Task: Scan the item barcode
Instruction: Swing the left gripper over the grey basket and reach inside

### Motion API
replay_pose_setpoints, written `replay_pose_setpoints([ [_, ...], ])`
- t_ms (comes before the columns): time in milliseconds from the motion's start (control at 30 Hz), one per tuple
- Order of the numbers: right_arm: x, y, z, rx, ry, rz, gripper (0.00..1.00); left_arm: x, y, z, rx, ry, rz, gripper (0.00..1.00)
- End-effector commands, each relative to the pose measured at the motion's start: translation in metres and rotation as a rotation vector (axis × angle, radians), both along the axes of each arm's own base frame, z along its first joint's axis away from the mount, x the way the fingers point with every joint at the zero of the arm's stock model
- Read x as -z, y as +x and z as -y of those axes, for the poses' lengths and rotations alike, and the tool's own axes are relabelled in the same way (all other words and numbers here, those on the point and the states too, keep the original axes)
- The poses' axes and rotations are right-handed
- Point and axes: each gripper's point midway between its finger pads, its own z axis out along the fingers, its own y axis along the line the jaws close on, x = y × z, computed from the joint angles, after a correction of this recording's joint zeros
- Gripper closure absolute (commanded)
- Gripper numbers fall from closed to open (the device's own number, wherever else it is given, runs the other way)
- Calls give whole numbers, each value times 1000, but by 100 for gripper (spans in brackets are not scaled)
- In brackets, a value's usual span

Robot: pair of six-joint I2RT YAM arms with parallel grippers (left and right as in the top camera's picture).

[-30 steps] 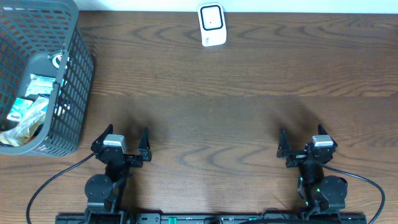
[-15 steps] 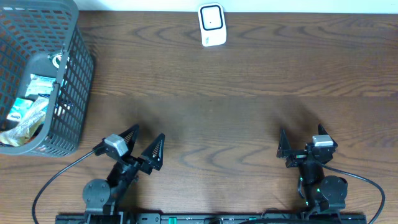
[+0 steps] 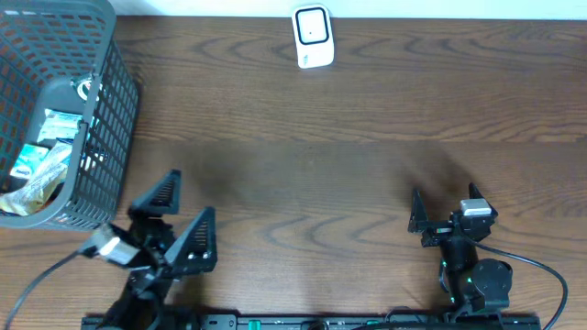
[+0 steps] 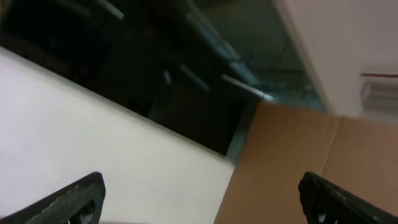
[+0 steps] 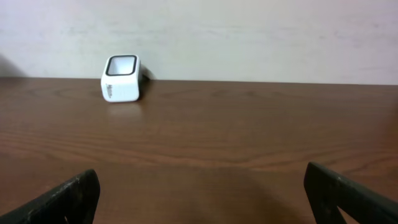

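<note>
Near the basket (image 3: 112,137), left fingers (image 3: 194,243) apart

The dark wooden table (image 3: 367,137) bears a grey basket (image 3: 115,110) just left of the left gripper (image 3: 194,191), and a white scanner (image 3: 312,37) far ahead.

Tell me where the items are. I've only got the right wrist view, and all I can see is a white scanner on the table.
Observer: Packets sit in a grey mesh basket at the table's left edge, well left of the scanner.
Operator: Is the left arm holding one?
Observer: No. The left gripper is open and empty, angled away from the basket and outside it.
Operator: Can the left wrist camera see the packets?
Observer: No. It is tilted away from the table, so neither the basket nor the tabletop shows there.
</note>
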Motion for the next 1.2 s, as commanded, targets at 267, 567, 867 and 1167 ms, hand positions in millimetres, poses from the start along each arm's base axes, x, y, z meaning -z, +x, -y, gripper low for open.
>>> replay_pose_setpoints([
  [267, 1, 0, 1, 3, -3, -1, 1, -112, 89, -7, -232, 414, -279, 2],
  [567, 1, 0, 1, 3, -3, -1, 1, -123, 158, -158, -822, 632, -867, 2],
  [867, 1, 0, 1, 3, -3, -1, 1, -65, 173, -240, -924, 552, -1178, 2],
  [1167, 1, 0, 1, 3, -3, -1, 1, -30, 154, -297, -1068, 606, -1339, 2],
])
